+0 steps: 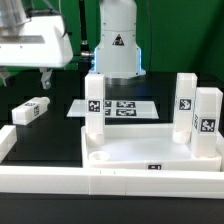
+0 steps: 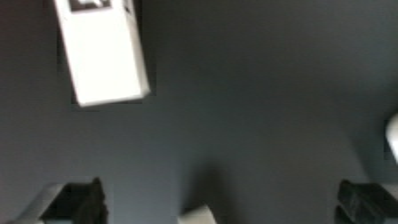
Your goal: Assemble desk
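above loose white block leg with square tag [image 1: 30, 111] [image 2: 102, 50]: pincer [image 1: 44, 76] [image 2: 210, 203] wide open, empty. step: fetching leg. next: descend, align, grip.

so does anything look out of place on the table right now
One white block leg lies on its side on the black table, apart from the white rimmed plastic tabletop, while three others stand upright. The open tool hovers above it, holding nothing.
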### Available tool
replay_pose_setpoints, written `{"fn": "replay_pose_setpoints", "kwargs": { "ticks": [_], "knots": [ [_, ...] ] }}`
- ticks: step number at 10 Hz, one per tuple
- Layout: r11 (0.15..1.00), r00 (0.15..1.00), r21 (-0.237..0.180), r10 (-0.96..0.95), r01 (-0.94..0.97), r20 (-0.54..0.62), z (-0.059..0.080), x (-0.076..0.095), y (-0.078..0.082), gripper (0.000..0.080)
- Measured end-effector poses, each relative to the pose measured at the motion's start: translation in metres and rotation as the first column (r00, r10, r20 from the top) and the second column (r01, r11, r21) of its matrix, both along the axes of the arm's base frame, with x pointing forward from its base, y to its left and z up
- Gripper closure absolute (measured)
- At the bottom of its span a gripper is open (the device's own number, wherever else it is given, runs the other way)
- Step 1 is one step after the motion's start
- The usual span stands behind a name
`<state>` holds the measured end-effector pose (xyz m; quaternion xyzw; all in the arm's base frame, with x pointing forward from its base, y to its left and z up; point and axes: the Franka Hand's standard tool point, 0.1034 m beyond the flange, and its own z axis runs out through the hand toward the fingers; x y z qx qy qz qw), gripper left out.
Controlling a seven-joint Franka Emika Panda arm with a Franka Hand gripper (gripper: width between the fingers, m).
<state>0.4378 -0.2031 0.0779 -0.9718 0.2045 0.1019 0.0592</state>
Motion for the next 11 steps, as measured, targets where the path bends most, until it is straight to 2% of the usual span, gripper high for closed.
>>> {"fn": "replay_pose_setpoints", "kwargs": {
  "ticks": [1, 2, 3, 4, 5, 6, 7, 8, 9, 10, 11],
  "knots": [
    [0.998, 0.996, 0.059, -0.009, 0.014, -0.085, -0.006, -0.008, 0.000, 0.0151],
    [0.997, 0.993, 0.080, -0.005, 0.015, -0.122, -0.005, -0.003, -0.001, 0.0151],
    [0.992, 0.984, 0.122, 0.005, 0.017, -0.181, -0.006, -0.006, 0.004, 0.0151],
    [0.990, 0.977, 0.140, 0.010, 0.021, -0.214, -0.008, -0.006, 0.003, 0.0151],
    [0.984, 0.959, 0.176, 0.026, 0.025, -0.282, -0.009, -0.012, 0.004, 0.0151],
    [0.980, 0.939, 0.197, 0.036, 0.034, -0.342, -0.014, -0.014, -0.002, 0.0151],
    [0.980, 0.930, 0.197, 0.038, 0.037, -0.365, -0.021, -0.015, -0.008, 0.0151],
    [0.973, 0.890, 0.228, 0.066, 0.043, -0.451, -0.023, -0.027, -0.010, 0.0151],
    [0.971, 0.852, 0.237, 0.110, 0.017, -0.512, -0.025, -0.031, -0.017, 0.0151],
    [0.974, 0.829, 0.227, 0.145, -0.022, -0.540, -0.030, -0.029, -0.022, 0.0151],
    [0.972, 0.824, 0.234, 0.145, -0.015, -0.548, -0.030, -0.030, -0.020, 0.0151]
  ]
}}
